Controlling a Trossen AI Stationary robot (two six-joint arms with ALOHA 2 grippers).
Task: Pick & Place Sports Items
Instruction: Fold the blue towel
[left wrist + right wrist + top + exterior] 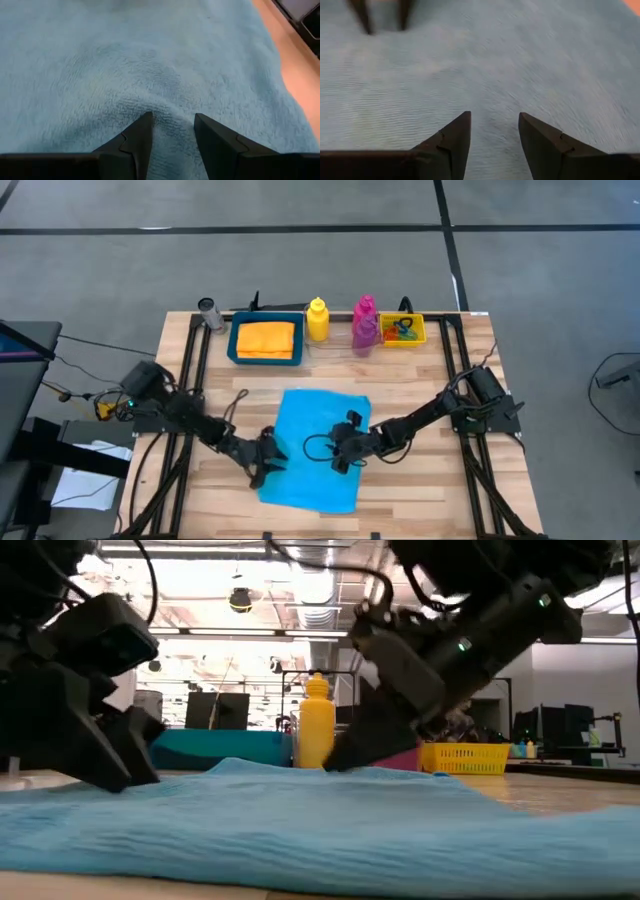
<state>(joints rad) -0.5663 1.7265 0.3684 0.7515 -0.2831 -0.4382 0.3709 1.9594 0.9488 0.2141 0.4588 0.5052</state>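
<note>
**Both grippers low on the cyan cloth**

Cyan cloth (316, 448) spread flat on the front middle of the table (430, 490). Left gripper (270, 462) down at its left edge, arm stretched low and slanting in from the left; jaws spread, tips pressing into a small fold of cloth between them. Right gripper (341, 452) low over the cloth's centre, arm reaching in from the right, jaws also spread with bare cloth between. Orange cloth (266, 339) inside the blue tray (233, 345) at the back, yellow bottle (317, 319) just beside.
</note>
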